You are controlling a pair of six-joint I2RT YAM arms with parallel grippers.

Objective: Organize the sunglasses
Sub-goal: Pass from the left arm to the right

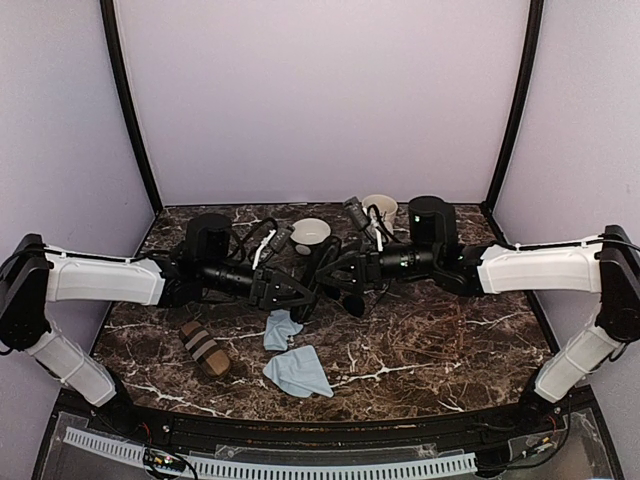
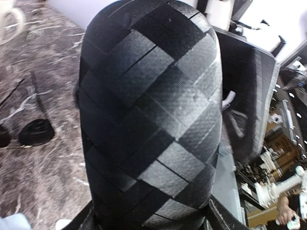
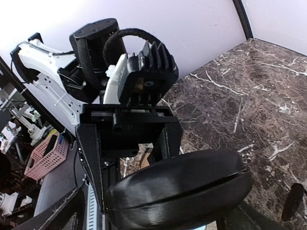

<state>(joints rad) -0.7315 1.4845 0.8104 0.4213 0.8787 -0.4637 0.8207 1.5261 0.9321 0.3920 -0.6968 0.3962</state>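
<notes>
The black checkered case (image 2: 148, 110) hangs above the table middle, held at one end. My left gripper (image 2: 148, 221) is shut on one end; the case fills the left wrist view. My right gripper (image 3: 153, 213) is open at the other end of the case (image 3: 177, 191), whose seam looks closed. In the top view the two grippers, left (image 1: 300, 290) and right (image 1: 338, 275), meet over the case (image 1: 318, 282). The sunglasses (image 2: 34, 132) lie on the table beside the case, with dark lenses and thin wire arms. One lens shows in the right wrist view (image 3: 292, 201).
A brown striped case (image 1: 205, 348) lies at the front left. Two light blue cloths (image 1: 282, 328) (image 1: 298, 372) lie in front of the grippers. A white bowl and a white cup stand behind them. The marble table (image 1: 450, 340) is walled on three sides.
</notes>
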